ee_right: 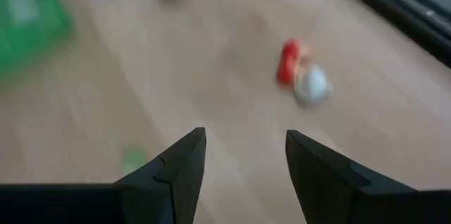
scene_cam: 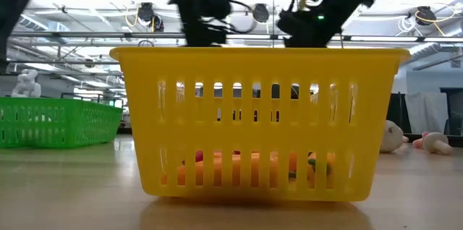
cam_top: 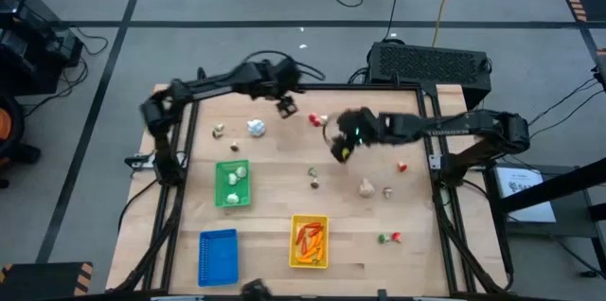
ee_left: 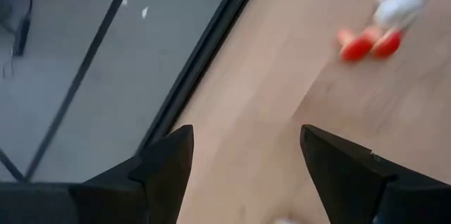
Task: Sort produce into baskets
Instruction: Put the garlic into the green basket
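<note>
Both our grippers, left (ee_left: 243, 175) and right (ee_right: 243, 175), hover fingers apart near the worktop's far edge; the radish (cam_top: 317, 120) looks light, rigid, and best pinched mid-body.

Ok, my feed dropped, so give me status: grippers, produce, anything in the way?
Left gripper open, empty, far edge. Right gripper open, empty, mid-table. Red-and-white piece loose between them; carrots in yellow basket, white bulbs in green basket. Nothing blocking.

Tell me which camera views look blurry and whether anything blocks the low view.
Right wrist view: motion-smeared, the green basket and red-and-white piece soft behind the open right tool. Left wrist view: red-and-white piece slightly soft, open left tool crisp. Low view: yellow basket fills the middle, hiding the table behind.
</note>
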Controlling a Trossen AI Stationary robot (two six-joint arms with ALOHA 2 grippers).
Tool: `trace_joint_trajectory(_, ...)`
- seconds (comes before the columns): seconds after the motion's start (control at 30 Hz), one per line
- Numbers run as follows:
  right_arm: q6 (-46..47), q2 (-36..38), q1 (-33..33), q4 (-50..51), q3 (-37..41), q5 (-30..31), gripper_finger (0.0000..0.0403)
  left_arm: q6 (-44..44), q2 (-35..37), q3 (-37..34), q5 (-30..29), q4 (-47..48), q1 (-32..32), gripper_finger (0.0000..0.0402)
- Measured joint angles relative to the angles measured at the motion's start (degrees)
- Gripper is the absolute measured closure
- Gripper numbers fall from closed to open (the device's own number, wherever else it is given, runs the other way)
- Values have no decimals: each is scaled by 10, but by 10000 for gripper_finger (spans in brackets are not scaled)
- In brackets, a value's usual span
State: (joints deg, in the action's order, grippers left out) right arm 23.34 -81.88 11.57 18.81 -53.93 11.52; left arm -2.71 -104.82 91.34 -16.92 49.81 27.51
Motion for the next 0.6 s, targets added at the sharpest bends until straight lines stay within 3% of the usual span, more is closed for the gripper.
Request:
trace_joint_trajectory(0.23, 45, -32, 89, -114, -1, -57, 216, 56, 170, -245, 6, -153, -11, 133)
trace_joint_trajectory(0.37, 61, -72, 114, -74, -44, -61, 216, 71, 240, -341, 10, -232, -42, 133)
trace_joint_trajectory(0.6, 83, -176, 144, 35, -178, -59, 216, 85, 300, -431, 4, -290, -101, 133)
